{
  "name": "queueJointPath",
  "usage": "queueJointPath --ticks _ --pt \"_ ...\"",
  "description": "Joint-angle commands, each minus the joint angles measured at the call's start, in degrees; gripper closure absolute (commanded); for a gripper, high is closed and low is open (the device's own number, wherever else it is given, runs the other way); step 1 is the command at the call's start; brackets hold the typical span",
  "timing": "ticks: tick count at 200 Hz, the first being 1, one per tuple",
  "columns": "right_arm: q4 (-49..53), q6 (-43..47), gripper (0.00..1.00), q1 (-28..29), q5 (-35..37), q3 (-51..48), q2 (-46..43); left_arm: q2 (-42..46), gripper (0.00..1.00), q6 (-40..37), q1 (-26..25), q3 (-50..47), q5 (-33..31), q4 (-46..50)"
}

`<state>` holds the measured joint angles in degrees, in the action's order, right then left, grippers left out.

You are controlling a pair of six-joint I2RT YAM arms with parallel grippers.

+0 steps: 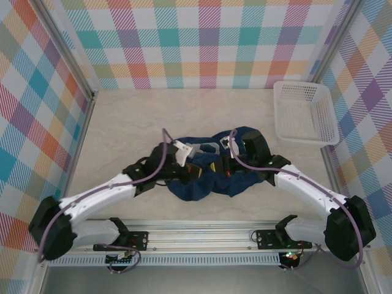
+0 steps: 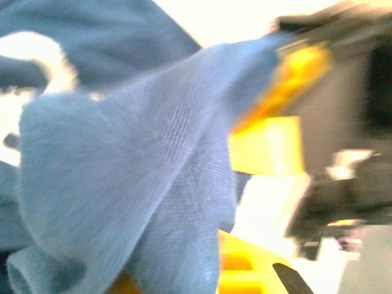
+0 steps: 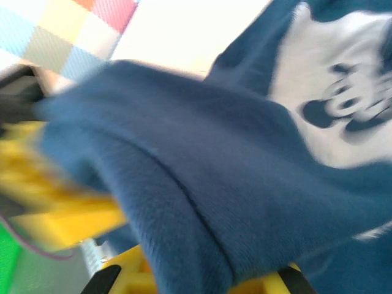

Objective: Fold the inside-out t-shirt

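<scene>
The inside-out t-shirt, dark navy, lies bunched in a heap at the middle of the table. Both arms reach over it from the near edge. My left gripper and right gripper are close together above the table, holding cloth up. In the left wrist view a fold of the t-shirt drapes out of my left gripper, which is shut on it. In the right wrist view a thick navy fold runs through my right gripper, also shut on cloth. The shirt's pale print shows beyond that fold.
A white plastic basket stands at the back right of the table. Plaid walls close in the back and both sides. An aluminium rail with the arm bases runs along the near edge.
</scene>
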<state>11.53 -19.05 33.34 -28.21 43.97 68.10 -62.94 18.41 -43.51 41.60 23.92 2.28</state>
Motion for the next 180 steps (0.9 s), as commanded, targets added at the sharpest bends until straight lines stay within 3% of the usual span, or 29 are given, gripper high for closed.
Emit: queueJointPath --ticks 1,19,46,73,100,116,140,180 --pt "4.9 4.5 0.96 0.0 6.1 1.9 0.8 7.4 1.0 4.1 3.0 -4.4 17.2 -10.5" --pt "6.4 5.4 0.93 0.0 8.2 3.1 1.1 9.3 1.0 6.0 3.5 -5.7 20.4 -13.2" --pt "15.8 6.2 0.78 0.0 16.2 7.6 2.2 11.3 1.0 5.5 3.8 -7.4 21.7 -14.8" --pt "20.3 10.8 0.64 0.1 11.2 8.6 -1.2 10.5 1.0 2.8 4.1 -6.7 20.5 -11.8" --pt "18.6 13.5 0.58 0.7 4.5 5.7 -10.0 9.9 1.0 0.1 4.1 -5.9 17.4 -8.2" --pt "17.1 15.2 0.58 3.0 2.9 4.2 -13.3 9.2 1.0 -0.1 4.0 -5.2 17.0 -7.5" --pt "15.0 17.3 0.66 8.4 6.8 3.3 -15.1 8.4 1.0 -0.8 4.0 -4.5 17.0 -6.0" --pt "7.2 16.0 0.78 13.4 7.0 1.4 -9.6 9.1 1.0 -0.9 4.0 -4.2 16.6 -5.2"
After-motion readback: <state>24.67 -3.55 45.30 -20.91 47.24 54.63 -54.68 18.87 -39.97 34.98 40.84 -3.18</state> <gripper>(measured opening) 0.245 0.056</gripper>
